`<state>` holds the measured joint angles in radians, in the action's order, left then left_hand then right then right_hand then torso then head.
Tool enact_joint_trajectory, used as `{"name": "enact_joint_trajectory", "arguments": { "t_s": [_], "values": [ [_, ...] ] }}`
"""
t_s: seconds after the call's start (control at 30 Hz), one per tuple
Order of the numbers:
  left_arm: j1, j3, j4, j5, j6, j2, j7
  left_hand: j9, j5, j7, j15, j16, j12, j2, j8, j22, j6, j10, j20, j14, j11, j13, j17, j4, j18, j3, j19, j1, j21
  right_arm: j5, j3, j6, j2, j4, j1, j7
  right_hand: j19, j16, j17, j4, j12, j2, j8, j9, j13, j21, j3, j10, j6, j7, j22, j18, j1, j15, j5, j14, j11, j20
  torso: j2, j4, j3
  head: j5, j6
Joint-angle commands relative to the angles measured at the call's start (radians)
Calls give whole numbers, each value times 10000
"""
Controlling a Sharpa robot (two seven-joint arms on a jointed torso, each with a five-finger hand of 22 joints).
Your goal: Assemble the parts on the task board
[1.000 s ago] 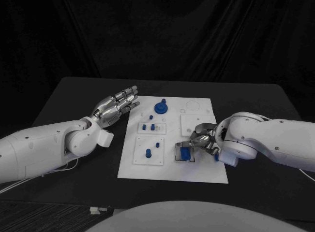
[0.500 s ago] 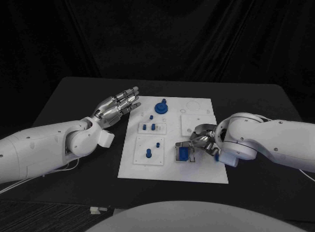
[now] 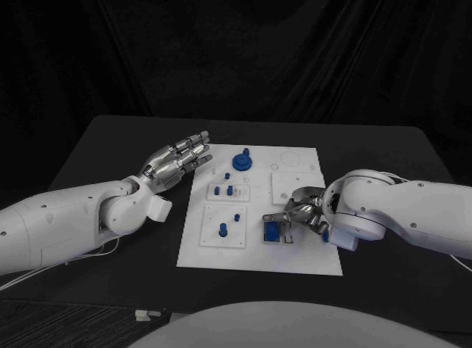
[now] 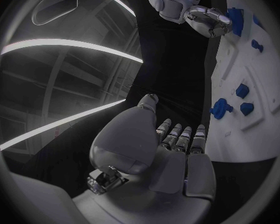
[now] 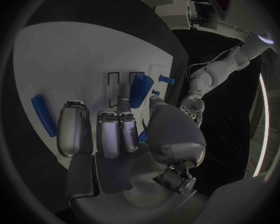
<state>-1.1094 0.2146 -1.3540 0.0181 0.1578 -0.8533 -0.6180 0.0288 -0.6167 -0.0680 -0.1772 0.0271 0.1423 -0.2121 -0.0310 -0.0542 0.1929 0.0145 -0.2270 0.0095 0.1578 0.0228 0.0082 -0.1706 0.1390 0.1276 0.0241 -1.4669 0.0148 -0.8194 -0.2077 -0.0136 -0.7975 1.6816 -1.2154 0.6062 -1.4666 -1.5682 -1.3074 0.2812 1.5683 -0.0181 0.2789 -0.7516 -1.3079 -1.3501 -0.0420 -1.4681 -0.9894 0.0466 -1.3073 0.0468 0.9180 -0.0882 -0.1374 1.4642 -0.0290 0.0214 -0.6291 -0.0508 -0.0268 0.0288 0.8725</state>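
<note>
The white task board lies mid-table. My right hand hangs low over its near right part, and its thumb and a finger pinch a blue block-like part that stands on the board. In the right wrist view this part sits between the fingertips, and a blue bar lies flat on the board beside them. My left hand hovers open just left of the board's far edge, its fingers straight and holding nothing. The left wrist view shows that hand beside the board.
A wide, round blue disc lies at the board's far middle. Small blue pegs and another peg sit in the left inset plates. Bare black table surrounds the board on every side.
The right hand's fingers and the blue part have edged very slightly left. The left hand has stayed where it was.
</note>
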Motion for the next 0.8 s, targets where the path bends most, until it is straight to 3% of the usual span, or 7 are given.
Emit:
{"name": "enact_joint_trajectory", "arguments": {
  "t_s": [0.03,0.27,0.57,0.67,0.8],
  "values": [
    [20,-10,-5,-4,197,28,-33,0,-46,2,-69,46,32,-9,-15,-10,-14,7,-66,-1,75,13,14,44,-178,-39,27,-93,37,-204,-1,127,-9,15,29,179,-314,-26,-2634,13,25,125,-51,31,-2629,45,-123,-1027,-54,45,-1937,48,-35,53,214,1066,78,45,1,1,0,5,2],
    [33,-10,4,-4,224,30,3,0,-46,2,-69,46,32,-9,-15,-10,-14,7,-66,-1,75,13,14,44,-178,-39,27,-93,37,-261,-1,-40,-98,59,30,170,-311,-26,-2634,85,25,109,-30,79,-2629,79,-400,-1027,-52,50,-1931,54,-251,59,761,1066,83,51,-6,-2,2,17,2],
    [42,-10,14,-4,246,13,49,0,-46,2,-69,46,32,-9,-15,-10,-14,7,-66,-1,75,13,14,44,-178,-39,27,-93,37,-287,0,-690,-573,526,16,-451,-320,-26,-2634,64,25,4,52,62,-2629,66,-471,-1027,-138,25,-1938,51,-316,50,655,1066,67,46,4,4,2,87,2],
    [44,-10,16,-4,255,10,60,0,-46,2,-69,46,32,-9,-15,-10,-14,7,-66,-1,75,13,14,44,-178,-39,27,-93,37,-584,1,-952,-808,823,-4,-881,-353,-26,-2634,-142,25,4,372,-167,-2629,-11,-450,-1027,-90,-26,-1966,34,254,6,-92,1066,17,8,5,4,3,72,2],
    [46,-10,24,-4,264,16,65,3,-45,-23,-83,55,42,-13,-19,-17,3,7,-72,1,70,15,16,54,-187,-56,32,-89,40,-1839,1,-1245,-1099,1233,-21,-1450,-407,-26,-2634,-345,25,100,1142,-878,-2629,-163,-531,-1027,155,-109,-2015,0,810,-56,-399,1066,-60,-48,6,5,6,48,2]
  ]
}}
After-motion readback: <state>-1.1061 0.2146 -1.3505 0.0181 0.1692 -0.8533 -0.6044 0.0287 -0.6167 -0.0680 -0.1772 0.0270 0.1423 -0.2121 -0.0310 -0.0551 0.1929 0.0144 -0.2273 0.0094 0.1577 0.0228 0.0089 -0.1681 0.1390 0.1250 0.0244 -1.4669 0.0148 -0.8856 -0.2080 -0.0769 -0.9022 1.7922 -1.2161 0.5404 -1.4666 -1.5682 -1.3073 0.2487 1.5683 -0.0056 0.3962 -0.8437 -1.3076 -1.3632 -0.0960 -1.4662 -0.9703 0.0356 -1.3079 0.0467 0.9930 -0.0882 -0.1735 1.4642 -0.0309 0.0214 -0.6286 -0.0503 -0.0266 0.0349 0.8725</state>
